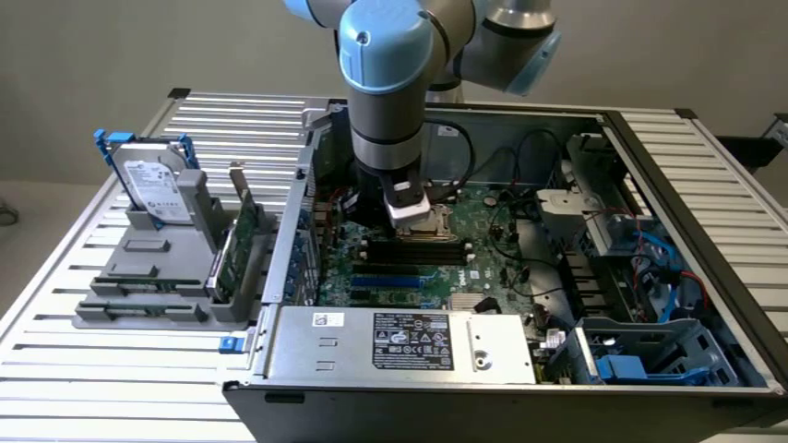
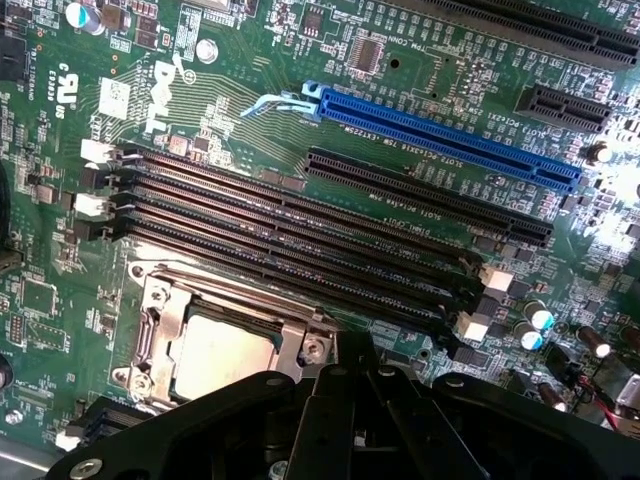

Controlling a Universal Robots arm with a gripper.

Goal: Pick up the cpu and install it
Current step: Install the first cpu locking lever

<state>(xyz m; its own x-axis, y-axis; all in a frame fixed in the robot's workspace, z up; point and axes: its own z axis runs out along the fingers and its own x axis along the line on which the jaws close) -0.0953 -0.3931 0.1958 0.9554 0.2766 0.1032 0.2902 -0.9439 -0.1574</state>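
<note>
I have the arm deep in the case (image 1: 689,231), right over the motherboard (image 2: 300,130). The socket (image 2: 215,340) is my landmark: the cpu (image 2: 222,355) lies flat inside its frame, beside the gripper (image 1: 412,210). Its fingers are shut on nothing.

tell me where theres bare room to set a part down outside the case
Bare slats of the table run in front of the grey holder rack, and behind it. Inside the case, around the gripper and the cpu, the motherboard is crowded.
</note>
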